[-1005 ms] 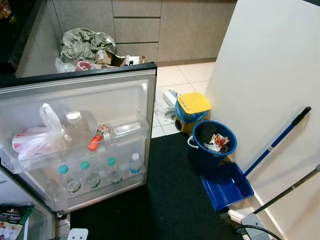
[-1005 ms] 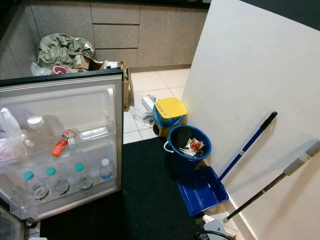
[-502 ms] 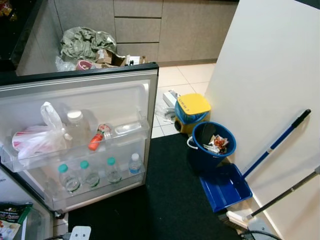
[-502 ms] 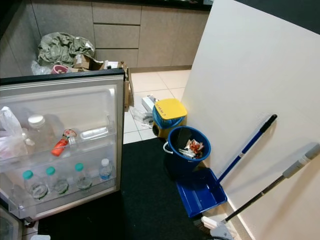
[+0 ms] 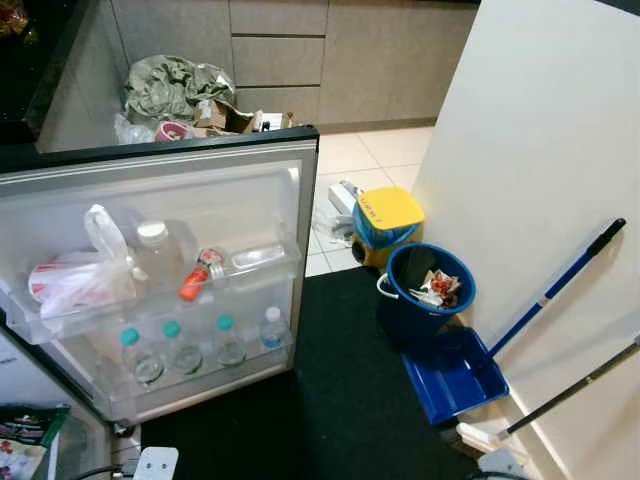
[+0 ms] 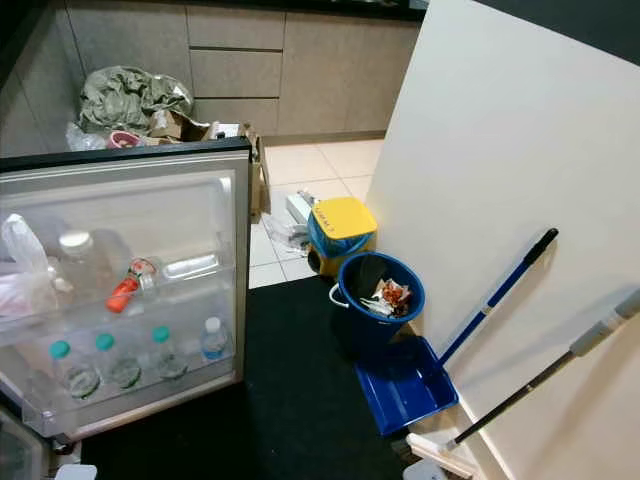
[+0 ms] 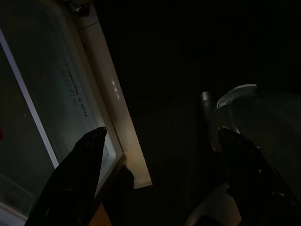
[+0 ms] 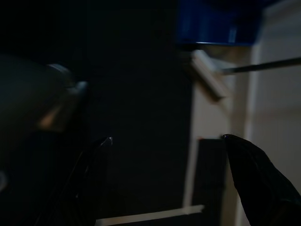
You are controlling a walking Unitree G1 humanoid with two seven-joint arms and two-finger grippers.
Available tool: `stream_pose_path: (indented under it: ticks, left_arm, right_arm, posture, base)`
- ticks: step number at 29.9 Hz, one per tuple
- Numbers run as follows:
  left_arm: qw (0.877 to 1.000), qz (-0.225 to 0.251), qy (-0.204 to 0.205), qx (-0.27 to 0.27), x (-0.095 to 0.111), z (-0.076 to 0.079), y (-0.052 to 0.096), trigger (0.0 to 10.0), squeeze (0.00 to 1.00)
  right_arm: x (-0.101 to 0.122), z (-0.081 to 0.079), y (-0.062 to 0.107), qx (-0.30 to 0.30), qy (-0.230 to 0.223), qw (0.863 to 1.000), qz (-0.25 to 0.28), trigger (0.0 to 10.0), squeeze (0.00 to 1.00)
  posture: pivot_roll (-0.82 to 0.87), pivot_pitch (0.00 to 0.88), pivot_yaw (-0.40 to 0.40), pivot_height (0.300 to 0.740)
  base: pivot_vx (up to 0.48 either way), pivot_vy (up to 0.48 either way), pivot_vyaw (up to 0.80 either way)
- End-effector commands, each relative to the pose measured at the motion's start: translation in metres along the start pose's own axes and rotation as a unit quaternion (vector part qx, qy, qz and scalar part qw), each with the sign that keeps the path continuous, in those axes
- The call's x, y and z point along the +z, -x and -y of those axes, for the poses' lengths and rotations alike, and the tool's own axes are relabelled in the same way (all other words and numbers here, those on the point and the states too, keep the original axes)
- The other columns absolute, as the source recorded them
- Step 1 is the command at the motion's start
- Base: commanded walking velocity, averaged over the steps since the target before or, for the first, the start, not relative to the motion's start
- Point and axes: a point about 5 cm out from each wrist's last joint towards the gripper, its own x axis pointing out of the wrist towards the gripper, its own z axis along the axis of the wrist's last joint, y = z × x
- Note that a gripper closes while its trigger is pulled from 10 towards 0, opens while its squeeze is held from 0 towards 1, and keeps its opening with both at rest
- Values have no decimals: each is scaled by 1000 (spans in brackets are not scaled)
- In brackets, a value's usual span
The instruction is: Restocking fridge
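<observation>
While fridge door [image 5: 200,190] stands open | bottles [image 5: 180,345] shelved | both grippers spread

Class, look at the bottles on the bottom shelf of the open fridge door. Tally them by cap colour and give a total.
Green-capped bottles: 3
White-capped bottle: 1
Total on the bottom door shelf: 4

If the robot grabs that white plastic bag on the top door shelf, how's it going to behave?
The white plastic bag looks thin and crumpled, so it would probably be floppy and sag around whatever the red shape inside is. Its knotted top sticks up, likely the easiest hold. It leans against the clear bottle, which might get nudged.
</observation>
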Motion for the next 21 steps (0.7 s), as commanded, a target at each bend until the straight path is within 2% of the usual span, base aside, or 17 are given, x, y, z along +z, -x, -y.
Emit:
stream_pose_path:
  ticks: [1,2,5,9,12,15,19,21]
  left_arm:
    - [1000,8,21,-5,2,8,-1,10000,0]
    - [1000,8,21,-5,2,8,-1,10000,0]
    - [998,9,57,10,1,4,0,10000,0]
    - [998,11,62,7,-4,8,1,10000,0]
    - [998,13,57,-4,-8,18,3,10000,0]
    - [998,9,54,-8,-12,20,4,10000,0]
    - [999,5,38,-12,-13,18,5,10000,0]
    - [999,17,28,-9,-6,14,3,10000,0]
  right_arm:
    - [0,8,2,-11,-23,1000,7,10000,0]
    - [0,8,2,-11,-23,1000,7,10000,0]
    - [-2,4,2,7,8,1000,1,10000,0]
    - [0,4,1,9,23,1000,2,10000,0]
    - [8,13,1,-6,19,1000,12,10000,0]
    - [11,13,0,-10,14,1000,17,10000,0]
    - [15,7,-1,-7,7,1000,29,10000,0]
    - [14,-3,-3,7,4,1000,30,10000,0]
  posture:
    - [7,0,-159,740]
    - [7,0,-159,740]
    - [5,0,-169,740]
    - [10,0,-168,740]
    - [20,0,-165,740]
    - [3,0,-152,740]
    - [-16,0,-127,740]
    - [9,0,-124,740]
  base:
    - [0,0,0]
    - [0,0,0]
    - [0,0,0]
    - [0,0,0]
    - [0,0,0]
    - [0,0,0]
    - [0,0,0]
    - [0,0,0]
